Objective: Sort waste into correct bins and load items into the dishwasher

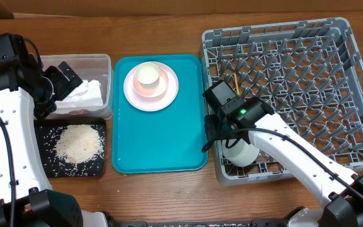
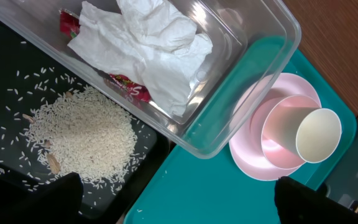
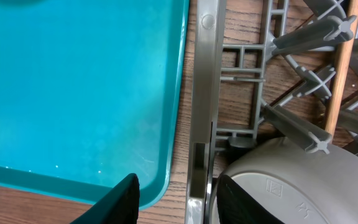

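Note:
The clear tub (image 1: pixel 106 68) holds crumpled tissue (image 2: pixel 148 50) and a red wrapper (image 2: pixel 129 87). Rice (image 1: pixel 79 142) lies heaped in the black tray (image 1: pixel 49 167). A pink plate (image 1: pixel 169 96) on the teal tray carries a pink bowl (image 2: pixel 277 140) with a cream cup (image 2: pixel 319 134) inside. My left gripper (image 2: pixel 179 202) hangs open above the clear tub, holding nothing. An upturned pale bowl (image 3: pixel 291 186) sits in the grey rack's (image 3: pixel 204 93) front-left corner, with chopsticks (image 3: pixel 339 74) behind it. My right gripper (image 3: pixel 178 200) is open astride the rack wall, one finger over the bowl.
The teal tray (image 1: pixel 162 145) lies between the bins and the rack, bare at its front half with a few stray grains. Upright pegs fill the rack's lattice floor (image 1: pixel 307 82). Brown wooden tabletop (image 1: pixel 169 195) shows along the front.

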`<control>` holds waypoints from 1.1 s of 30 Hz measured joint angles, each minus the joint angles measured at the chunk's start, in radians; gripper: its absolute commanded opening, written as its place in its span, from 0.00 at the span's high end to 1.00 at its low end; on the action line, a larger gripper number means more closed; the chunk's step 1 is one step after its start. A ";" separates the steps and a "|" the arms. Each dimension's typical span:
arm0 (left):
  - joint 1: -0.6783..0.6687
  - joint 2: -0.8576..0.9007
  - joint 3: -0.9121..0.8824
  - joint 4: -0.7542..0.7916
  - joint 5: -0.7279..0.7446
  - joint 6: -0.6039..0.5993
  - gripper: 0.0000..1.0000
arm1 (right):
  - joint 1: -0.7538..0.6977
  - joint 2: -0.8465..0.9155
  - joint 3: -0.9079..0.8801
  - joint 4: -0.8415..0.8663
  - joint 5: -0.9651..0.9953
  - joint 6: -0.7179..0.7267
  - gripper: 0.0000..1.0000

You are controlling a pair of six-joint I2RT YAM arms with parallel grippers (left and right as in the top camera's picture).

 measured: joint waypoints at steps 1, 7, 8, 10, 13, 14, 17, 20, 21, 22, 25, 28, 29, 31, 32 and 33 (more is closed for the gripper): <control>0.000 0.000 0.000 0.000 0.000 0.000 0.00 | 0.000 0.000 0.000 0.000 0.000 0.002 0.58; 0.000 0.000 0.000 0.000 0.000 0.000 0.00 | 0.000 0.000 0.000 0.007 0.003 0.036 0.58; 0.000 0.000 0.000 0.000 0.000 0.000 0.00 | 0.000 0.000 0.000 0.012 0.005 0.048 0.58; 0.000 0.000 0.000 0.000 0.000 0.000 0.00 | 0.000 0.000 0.000 0.020 0.007 0.068 0.58; 0.000 0.000 0.000 0.000 0.000 0.000 0.00 | 0.000 0.000 0.000 0.023 0.007 0.100 0.58; 0.000 0.000 0.000 0.000 0.000 0.000 0.00 | 0.000 0.000 0.000 0.023 0.007 0.106 0.58; 0.000 0.000 0.000 0.000 0.000 0.000 0.00 | 0.000 0.000 0.000 0.026 0.007 0.119 0.58; 0.000 0.000 0.000 0.000 0.000 0.000 0.00 | 0.000 0.000 0.000 0.027 0.007 0.127 0.57; 0.000 0.000 0.000 0.000 0.000 0.000 0.00 | 0.000 0.000 0.000 0.027 0.007 0.127 0.57; 0.000 0.000 0.000 0.000 0.000 0.000 0.00 | 0.000 0.000 0.000 0.026 0.007 0.130 0.57; 0.000 0.000 0.000 0.000 0.000 0.000 0.00 | 0.000 0.000 0.000 0.026 0.009 0.130 0.54; 0.000 0.000 0.000 0.000 0.000 0.000 0.00 | 0.000 0.000 0.000 0.015 0.026 0.130 0.53; 0.000 0.000 0.000 0.000 0.000 0.000 0.00 | 0.000 0.000 0.000 0.009 0.034 0.130 0.53; 0.000 0.000 0.000 0.000 0.000 0.000 0.00 | 0.000 0.000 0.000 -0.001 0.051 0.130 0.53; 0.000 0.000 0.000 0.000 0.000 0.000 0.00 | 0.000 0.000 0.000 -0.005 0.058 0.130 0.53; 0.000 0.000 0.000 0.000 0.000 0.000 0.00 | 0.000 0.000 0.000 -0.005 0.060 0.130 0.54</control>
